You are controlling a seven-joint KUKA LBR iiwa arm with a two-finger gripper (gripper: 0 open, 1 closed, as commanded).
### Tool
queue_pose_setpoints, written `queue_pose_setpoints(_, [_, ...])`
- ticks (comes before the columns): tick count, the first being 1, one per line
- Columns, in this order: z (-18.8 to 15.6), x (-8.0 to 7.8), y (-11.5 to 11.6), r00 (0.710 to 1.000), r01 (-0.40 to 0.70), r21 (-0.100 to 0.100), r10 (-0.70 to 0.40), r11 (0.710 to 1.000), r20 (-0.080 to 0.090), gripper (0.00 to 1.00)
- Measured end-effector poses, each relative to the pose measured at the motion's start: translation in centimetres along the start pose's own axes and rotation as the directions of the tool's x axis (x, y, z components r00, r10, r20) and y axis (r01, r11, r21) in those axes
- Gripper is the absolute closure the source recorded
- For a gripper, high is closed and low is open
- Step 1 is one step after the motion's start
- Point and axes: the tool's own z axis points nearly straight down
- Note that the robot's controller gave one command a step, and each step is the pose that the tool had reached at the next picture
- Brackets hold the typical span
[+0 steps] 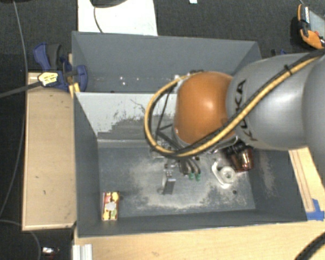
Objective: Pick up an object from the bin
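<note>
Two small bits, white ring (225,173) & brown cylinder (241,157), lie just beside your pincer (168,181) near bin (124,64) mid-floor; can't tell if it's spread or pressed together, so closing now may catch nothing or nudge them away.

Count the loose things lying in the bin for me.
3: a small colourful packet in the lower-left corner of the bin, a white round piece right of the gripper, a shiny brown thing beside it. The arm may hide more.
</note>
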Motion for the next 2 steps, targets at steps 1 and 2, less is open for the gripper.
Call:
queue_pose_setpoints(1, [-0.4, -0.2, -0.1, 1.000, -0.007, -0.001, 0.007, 1.000, 0.008, 0.00])
queue_pose_setpoints(2, [9.0, -6.3, 11.1, 0.999, 0.038, -0.005, -0.038, 0.999, 0.007, 0.00])
